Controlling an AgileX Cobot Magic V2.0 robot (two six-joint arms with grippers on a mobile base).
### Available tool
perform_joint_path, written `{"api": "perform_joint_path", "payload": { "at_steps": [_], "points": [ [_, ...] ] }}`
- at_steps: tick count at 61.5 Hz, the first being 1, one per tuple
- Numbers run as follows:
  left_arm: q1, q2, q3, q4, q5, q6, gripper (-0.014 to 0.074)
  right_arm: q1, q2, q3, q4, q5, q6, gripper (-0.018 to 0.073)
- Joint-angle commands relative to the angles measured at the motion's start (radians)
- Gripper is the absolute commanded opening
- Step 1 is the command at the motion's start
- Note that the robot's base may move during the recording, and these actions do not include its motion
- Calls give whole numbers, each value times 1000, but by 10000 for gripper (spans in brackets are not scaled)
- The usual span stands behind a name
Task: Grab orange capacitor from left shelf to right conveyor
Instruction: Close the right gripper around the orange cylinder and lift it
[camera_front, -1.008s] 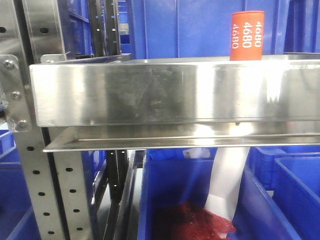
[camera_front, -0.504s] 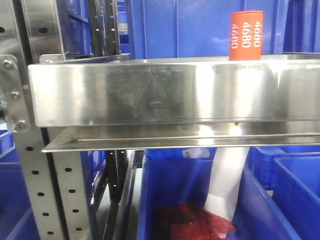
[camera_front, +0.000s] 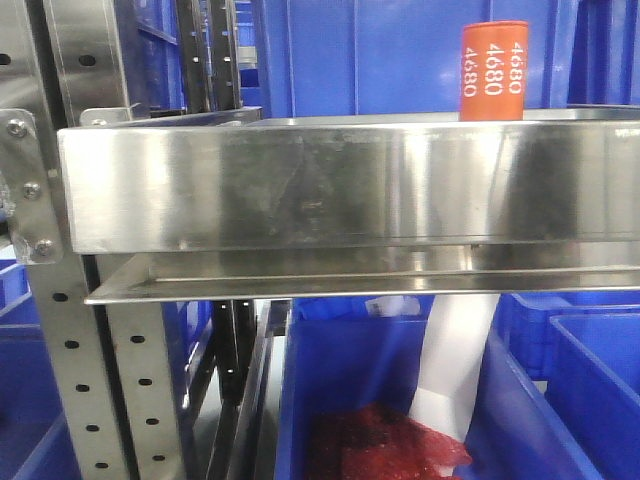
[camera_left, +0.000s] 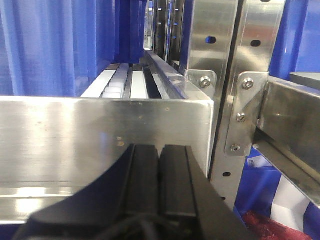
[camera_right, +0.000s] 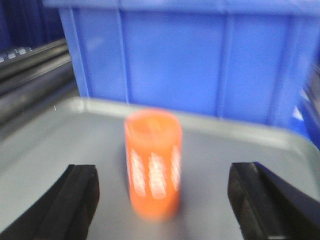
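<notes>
The orange capacitor (camera_front: 493, 70) stands upright at the right end of the left shelf (camera_front: 300, 185), its top showing above the tall steel front lip. In the right wrist view the capacitor (camera_right: 152, 165) is blurred and sits on the shelf's grey floor (camera_right: 55, 145). My right gripper (camera_right: 165, 175) is open. Its fingers (camera_right: 80, 200) stand wide apart on either side of the capacitor and do not touch it. My left gripper (camera_left: 159, 155) is shut with nothing in it, close in front of a steel shelf lip (camera_left: 75, 135). The right conveyor is out of view.
Blue plastic bins (camera_right: 190, 60) stand right behind the capacitor. Perforated grey uprights (camera_front: 70, 350) carry the shelf at the left. Below it, a blue crate (camera_front: 300, 400) holds red mesh (camera_front: 380, 440) and a white sheet (camera_front: 455, 360). White rollers (camera_left: 117, 82) run back behind the lip in the left wrist view.
The front view has shifted by only a few pixels. The capacitor stands in the same spot on the shelf.
</notes>
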Motion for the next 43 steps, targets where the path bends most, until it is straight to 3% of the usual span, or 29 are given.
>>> {"api": "perform_joint_path", "payload": {
  "at_steps": [1,25,36,43],
  "points": [
    [-5,-11,-3,-2,-90,-2,-127,10,59,-65,6,-142,-5,624],
    [-5,-11,-3,-2,-90,-2,-127,10,291,-73,6,-383,-5,624],
    [-5,-11,-3,-2,-90,-2,-127,10,342,-73,6,-421,-5,619],
    [-5,-11,-3,-2,-90,-2,-127,10,349,-73,6,-420,-5,531]
  ]
}}
